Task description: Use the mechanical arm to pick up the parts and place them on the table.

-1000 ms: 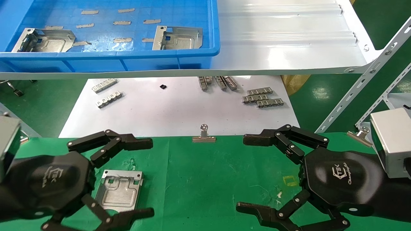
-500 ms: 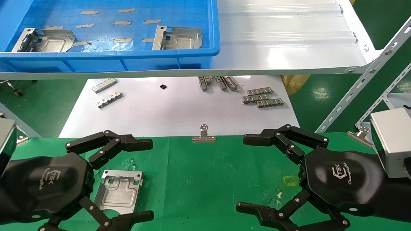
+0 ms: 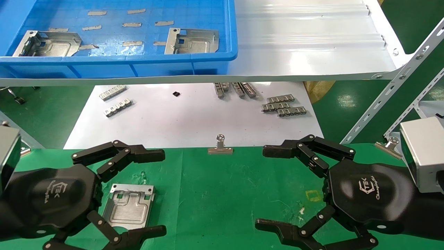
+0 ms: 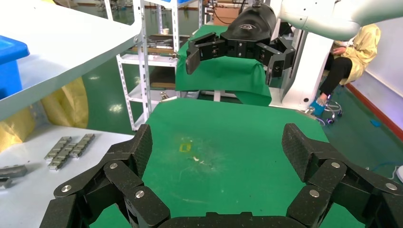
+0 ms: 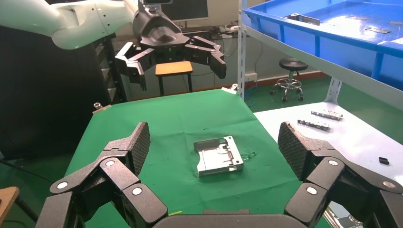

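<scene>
One silver-grey part [image 3: 127, 207] lies flat on the green table [image 3: 222, 194], also seen in the right wrist view [image 5: 218, 155]. My left gripper [image 3: 158, 192] hovers open and empty, its fingers straddling that part from above. My right gripper [image 3: 265, 187] is open and empty over the table's right side. Two more parts [image 3: 47, 43] [image 3: 192, 40] lie in the blue bin [image 3: 118, 59] on the shelf. In the left wrist view my open fingers [image 4: 142, 149] frame bare green cloth, with the right gripper [image 4: 235, 47] farther off.
A white sheet [image 3: 190, 121] behind the table holds small toothed metal strips [image 3: 284, 106] [image 3: 114, 97]. Binder clips [image 3: 220, 147] [image 3: 388, 146] hold the cloth's far edge. A white shelf [image 3: 312, 41] with a perforated brace [image 3: 399, 83] overhangs at the back right.
My left gripper has shifted slightly over the part on the cloth and come back; the right arm and all parts have not moved.
</scene>
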### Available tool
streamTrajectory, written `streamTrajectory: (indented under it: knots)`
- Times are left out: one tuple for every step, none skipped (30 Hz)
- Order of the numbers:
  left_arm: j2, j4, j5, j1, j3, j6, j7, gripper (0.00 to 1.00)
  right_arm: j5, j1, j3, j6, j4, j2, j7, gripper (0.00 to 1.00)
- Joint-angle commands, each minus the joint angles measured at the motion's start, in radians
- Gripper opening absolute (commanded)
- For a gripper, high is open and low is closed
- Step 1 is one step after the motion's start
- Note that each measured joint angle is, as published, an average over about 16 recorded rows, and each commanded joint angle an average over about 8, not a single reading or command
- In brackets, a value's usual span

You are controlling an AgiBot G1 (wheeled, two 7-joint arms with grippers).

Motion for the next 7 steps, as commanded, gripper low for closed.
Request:
streamTrajectory:
  knots:
    - [0.000, 0.001, 0.001, -0.001, 0.001, 0.000, 0.001, 1.00, 0.000, 0.000, 0.000, 0.000, 0.000, 0.000, 0.000, 1.00]
    - [0.000, 0.002, 0.001, -0.001, 0.001, 0.000, 0.001, 1.00, 0.000, 0.000, 0.000, 0.000, 0.000, 0.000, 0.000, 1.00]
    - [0.000, 0.002, 0.001, -0.001, 0.001, 0.000, 0.001, 1.00, 0.000, 0.000, 0.000, 0.000, 0.000, 0.000, 0.000, 1.00]
    - [0.000, 0.003, 0.001, -0.001, 0.001, 0.000, 0.001, 1.00, 0.000, 0.000, 0.000, 0.000, 0.000, 0.000, 0.000, 1.00]
    - [0.000, 0.003, 0.001, -0.002, 0.001, 0.000, 0.001, 1.00, 0.000, 0.000, 0.000, 0.000, 0.000, 0.000, 0.000, 1.00]
    - [0.001, 0.003, 0.001, -0.002, 0.002, 0.000, 0.001, 1.00, 0.000, 0.000, 0.000, 0.000, 0.000, 0.000, 0.000, 1.00]
    - [0.001, 0.003, 0.001, -0.002, 0.002, 0.000, 0.001, 1.00, 0.000, 0.000, 0.000, 0.000, 0.000, 0.000, 0.000, 1.00]
